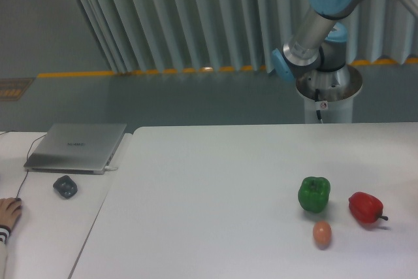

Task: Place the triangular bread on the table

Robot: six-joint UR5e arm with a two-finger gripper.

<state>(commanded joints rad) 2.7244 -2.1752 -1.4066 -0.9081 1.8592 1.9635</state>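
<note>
Bread and fingers out of my view; placing not yet visible.
I see only the arm (320, 24) at 1 o'clock; next, a bare spot on the desk (215, 200), left of the green pepper (314, 194).

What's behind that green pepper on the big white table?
Behind the green pepper lies only bare white table, then the robot's grey pedestal past the far edge. The spot that the pepper itself covers can't be seen.
</note>
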